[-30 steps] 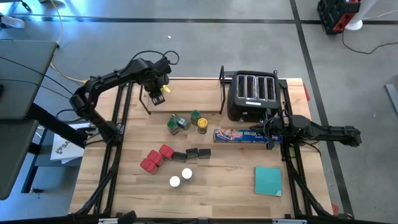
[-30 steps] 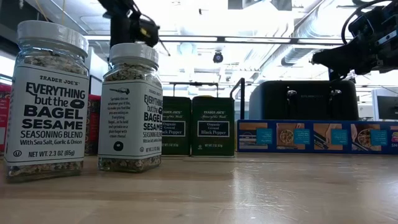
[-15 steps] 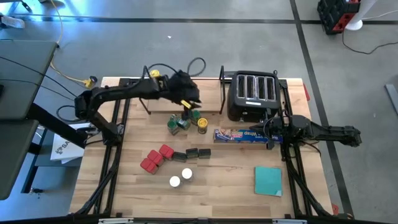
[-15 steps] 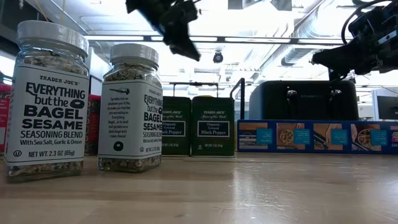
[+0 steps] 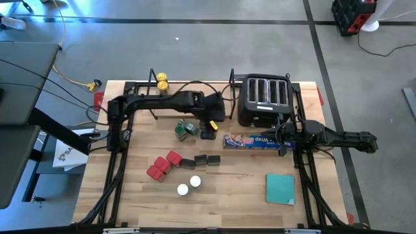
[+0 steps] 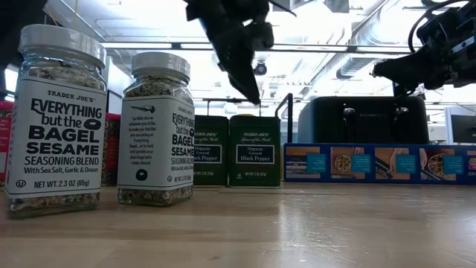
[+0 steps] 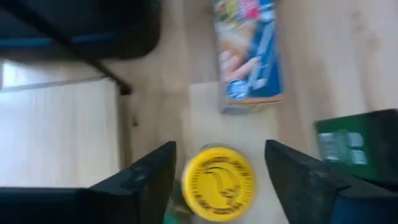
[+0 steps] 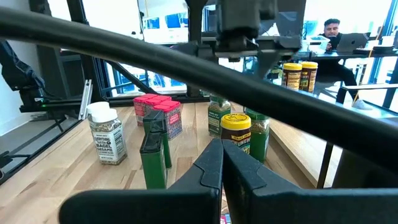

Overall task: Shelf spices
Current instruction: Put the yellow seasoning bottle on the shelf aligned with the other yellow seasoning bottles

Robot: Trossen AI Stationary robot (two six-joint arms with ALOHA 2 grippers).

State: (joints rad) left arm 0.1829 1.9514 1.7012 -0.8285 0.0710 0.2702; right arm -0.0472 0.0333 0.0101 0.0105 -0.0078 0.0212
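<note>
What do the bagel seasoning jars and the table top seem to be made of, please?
The seasoning jars look like clear glass or plastic, since the seeds show through; their caps are matte white, probably plastic. The table top looks like light, jointed wood with visible grain and a slight sheen.

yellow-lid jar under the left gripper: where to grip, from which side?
Grip the yellow-lid jar from above, across its round lid or the sides just below. It stands upright, lid facing up, centred between the open fingers of the left gripper. Likely the easiest approach: straight descent, then close.
</note>
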